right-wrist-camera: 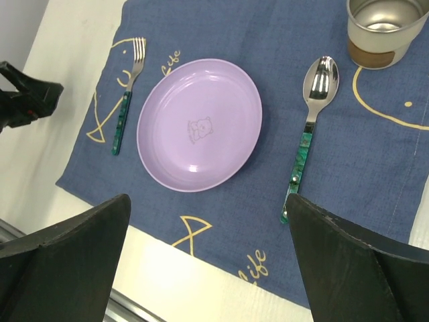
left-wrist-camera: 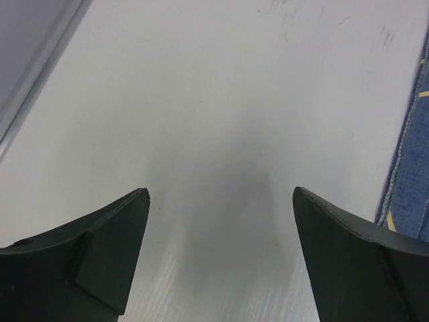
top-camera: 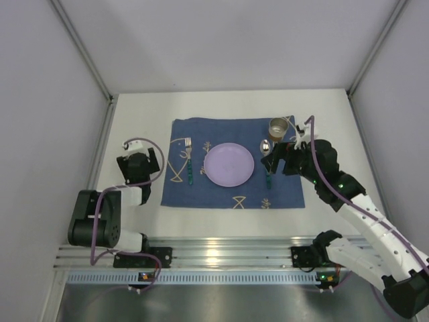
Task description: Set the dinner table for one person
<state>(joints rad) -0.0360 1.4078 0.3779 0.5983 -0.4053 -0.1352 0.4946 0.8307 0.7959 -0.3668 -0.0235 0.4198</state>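
Note:
On the white dinner table (top-camera: 141, 221) lies a dark blue placemat (top-camera: 231, 194) with pale fish drawings. On it sit a lilac plate (top-camera: 229, 164) (right-wrist-camera: 199, 124), a fork with a green handle (top-camera: 190, 161) (right-wrist-camera: 127, 90) left of the plate, a spoon with a green handle (top-camera: 266, 161) (right-wrist-camera: 310, 127) right of it, and a metal cup (top-camera: 279, 129) (right-wrist-camera: 383, 30) at the far right. My right gripper (top-camera: 276, 161) (right-wrist-camera: 208, 208) is open and empty, raised over the mat near the spoon. My left gripper (top-camera: 142, 164) (left-wrist-camera: 221, 194) is open and empty over bare table left of the mat.
The placemat's edge (left-wrist-camera: 409, 181) shows at the right of the left wrist view. White walls enclose the table on three sides. A metal rail (top-camera: 221, 258) with the arm bases runs along the near edge.

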